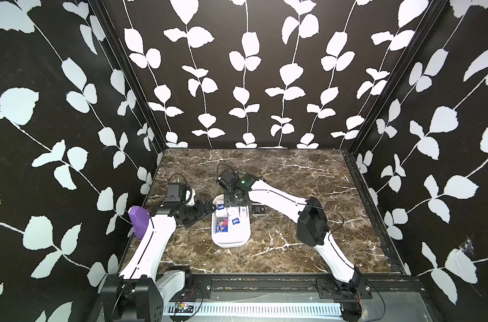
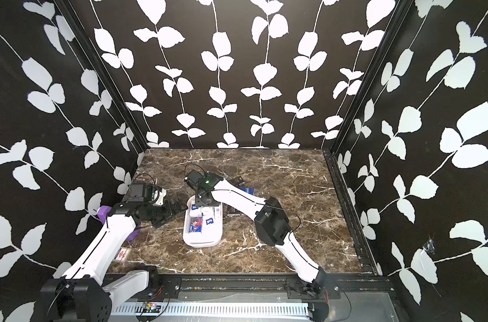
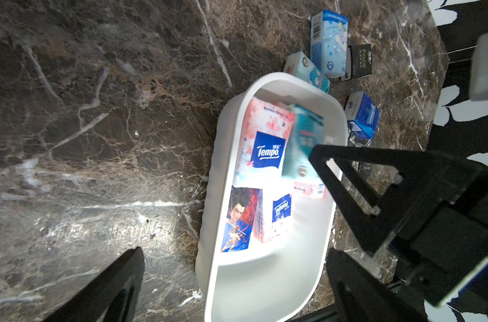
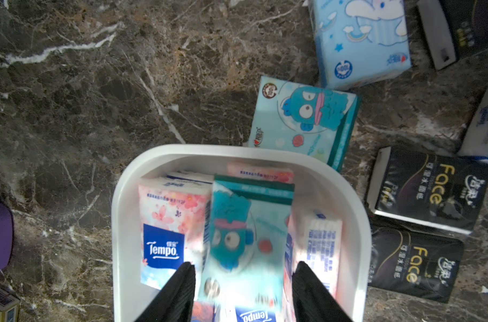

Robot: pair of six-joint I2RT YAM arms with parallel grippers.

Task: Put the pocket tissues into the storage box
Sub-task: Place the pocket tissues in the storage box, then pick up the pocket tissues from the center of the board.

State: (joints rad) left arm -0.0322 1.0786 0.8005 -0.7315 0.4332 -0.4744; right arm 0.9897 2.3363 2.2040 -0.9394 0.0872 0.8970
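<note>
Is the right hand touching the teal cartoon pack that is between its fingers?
Apart. In the right wrist view the right hand is open, and a narrow gap shows on each side of the blurred teal cartoon pack.

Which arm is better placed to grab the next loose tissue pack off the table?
Right, likely. The right hand hangs over the storage box, beside the black packs and teal cartoon pack lying outside it; the left hand sits across the box from them.

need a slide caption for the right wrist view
Right claw open above the storage box, a blurred teal cartoon pack between its fingers; more tissue packs wait on the marble table.
</note>
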